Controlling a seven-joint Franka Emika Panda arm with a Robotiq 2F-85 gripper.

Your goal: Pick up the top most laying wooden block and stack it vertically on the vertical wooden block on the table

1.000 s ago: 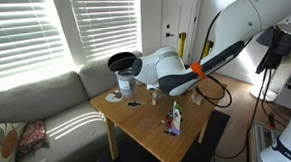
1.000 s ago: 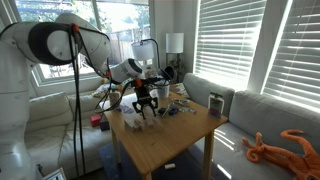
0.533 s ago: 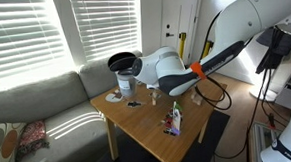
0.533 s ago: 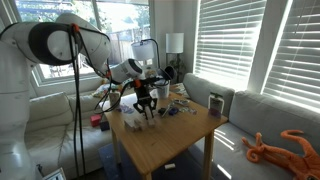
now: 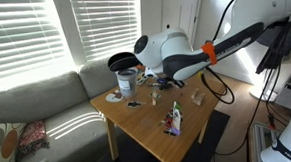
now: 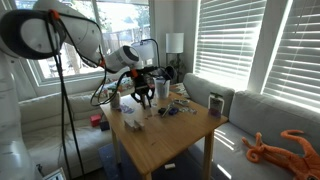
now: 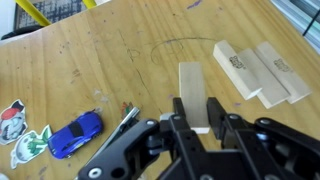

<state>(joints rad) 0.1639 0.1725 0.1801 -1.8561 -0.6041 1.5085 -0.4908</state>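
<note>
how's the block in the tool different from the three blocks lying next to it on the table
The held block is clamped in the tool; the lying three rest free on the table. The held block points straight up the wrist view; the lying three sit slanted, side by side. The held block's near end shows between the tool's fingers; the lying three are uncovered. All share pale wood and a plank shape.

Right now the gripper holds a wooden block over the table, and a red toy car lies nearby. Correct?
Not quite: the toy car is blue, not red, as the wrist view shows. The rest stands: the gripper holds a wooden block over the table.
</note>
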